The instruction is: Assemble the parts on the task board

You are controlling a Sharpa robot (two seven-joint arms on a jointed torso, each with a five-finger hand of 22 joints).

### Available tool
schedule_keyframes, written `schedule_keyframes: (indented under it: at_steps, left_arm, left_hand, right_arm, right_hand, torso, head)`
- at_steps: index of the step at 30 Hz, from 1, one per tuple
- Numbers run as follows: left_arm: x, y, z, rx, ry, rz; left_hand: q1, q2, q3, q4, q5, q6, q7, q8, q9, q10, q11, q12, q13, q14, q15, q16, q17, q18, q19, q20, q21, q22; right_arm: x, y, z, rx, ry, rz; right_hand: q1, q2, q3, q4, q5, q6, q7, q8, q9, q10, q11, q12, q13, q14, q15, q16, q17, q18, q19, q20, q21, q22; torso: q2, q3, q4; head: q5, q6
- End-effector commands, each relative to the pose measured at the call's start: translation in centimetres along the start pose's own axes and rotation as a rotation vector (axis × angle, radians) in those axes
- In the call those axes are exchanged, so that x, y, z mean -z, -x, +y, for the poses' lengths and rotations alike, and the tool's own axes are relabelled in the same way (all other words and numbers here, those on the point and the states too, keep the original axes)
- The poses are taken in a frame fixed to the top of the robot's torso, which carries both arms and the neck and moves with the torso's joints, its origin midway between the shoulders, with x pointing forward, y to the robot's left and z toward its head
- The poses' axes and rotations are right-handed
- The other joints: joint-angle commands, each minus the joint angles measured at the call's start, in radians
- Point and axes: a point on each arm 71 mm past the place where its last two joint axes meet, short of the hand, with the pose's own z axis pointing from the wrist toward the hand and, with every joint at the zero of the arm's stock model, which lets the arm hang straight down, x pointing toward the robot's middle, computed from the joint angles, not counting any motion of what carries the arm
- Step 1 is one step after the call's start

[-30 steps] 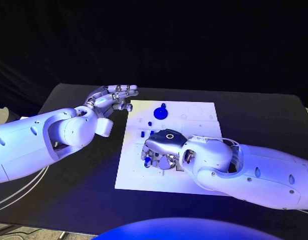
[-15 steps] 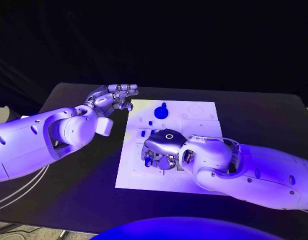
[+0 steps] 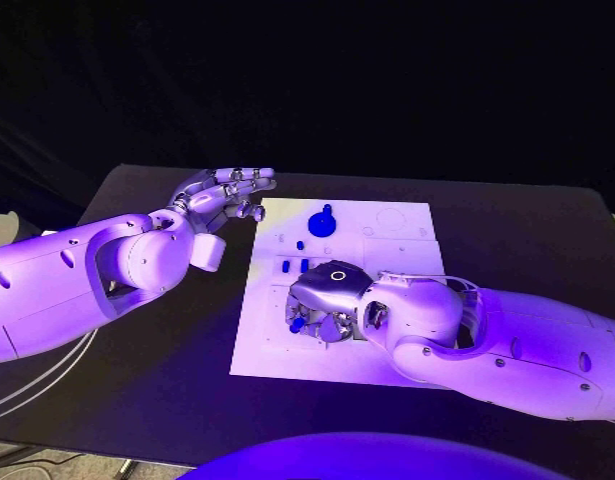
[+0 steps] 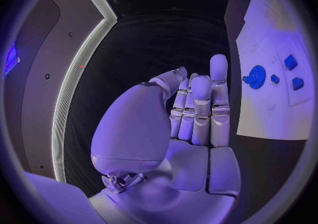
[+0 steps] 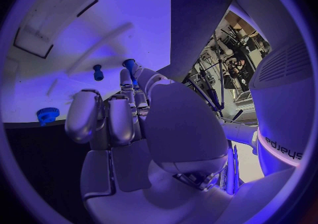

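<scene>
Right hand (image 3: 330, 298) is hovering low over the task board (image 3: 394, 360), fingertips pinching a small blue peg (image 5: 129, 65). Left hand (image 3: 222, 194) is holding nothing beside the board's far left corner, fingers straight, pressed together. Blue gear (image 3: 320, 222) and small blue blocks (image 4: 291, 62) are lying on the board.

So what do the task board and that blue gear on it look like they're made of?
Task board: looks like rigid white plastic or painted sheet, matte, flat with crisp edges. Blue gear: probably moulded or printed plastic, going by its even opaque colour and dull surface. Neither can be confirmed from the look alone.
</scene>
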Motion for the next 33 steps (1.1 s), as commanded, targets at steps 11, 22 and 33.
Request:
schedule_keyframes:
  at_steps: [11, 22, 33]
  left_arm:
    - [0.0, -0.2, 0.0, 0.011, -0.001, 0.021]
    - [0.1, -0.2, 0.0, 0.012, 0.003, 0.024]
    - [0.1, -0.1, 0.0, 0.013, 0.006, 0.026]
  left_hand:
    - [-0.006, 0.003, -0.008, -0.003, 0.002, -0.007, 0.001, 0.006, -0.002, -0.005, 0.003, 0.005, 0.0, -0.009, 0.001, -0.004, -0.004, 0.008, -0.005, 0.001, -0.005, -0.002]
    - [-0.008, 0.002, -0.012, -0.003, 0.0, -0.009, 0.001, 0.007, -0.002, -0.007, 0.003, 0.006, 0.0, -0.01, 0.001, -0.003, -0.004, 0.008, -0.006, 0.002, -0.006, -0.003]
    - [-0.009, 0.002, -0.014, -0.003, -0.002, -0.009, 0.002, 0.007, -0.002, -0.008, 0.003, 0.006, 0.0, -0.012, 0.002, -0.004, -0.008, 0.007, -0.006, 0.002, -0.007, -0.003]
  right_arm:
    - [-0.2, -0.8, -0.3, 0.024, -0.035, 0.05]
    - [-0.4, -0.6, -0.3, -0.005, -0.032, -0.008]
    - [1.9, 0.9, -1.5, -0.042, -0.053, -0.155]
  right_hand:
    - [-0.044, -0.018, -0.016, 0.014, 0.003, -0.044, 0.019, -0.029, -0.009, -0.05, 0.015, -0.027, -0.006, 0.041, 0.013, -0.002, -0.01, -0.005, -0.01, 0.01, -0.007, -0.012]
    - [-0.071, -0.059, -0.093, 0.028, 0.003, -0.26, 0.018, -0.037, -0.049, -0.242, 0.054, -0.021, -0.003, 0.033, 0.045, -0.017, -0.036, 0.004, -0.028, 0.042, -0.037, -0.053]
    - [-0.059, -0.051, -0.132, 0.029, 0.004, -0.241, 0.02, -0.025, -0.042, -0.236, 0.052, -0.005, 0.001, 0.03, 0.046, -0.02, -0.046, 0.005, -0.027, 0.046, -0.036, -0.054]
  torso:
    - [0.0, -0.0015, 0.0002]
    - [-0.001, -0.001, -0.0001]
    - [-0.002, 0.0007, -0.0036]
  head:
    - [0.001, 0.001]
    - [0.001, 0.0]
    - [-0.01, 0.005]
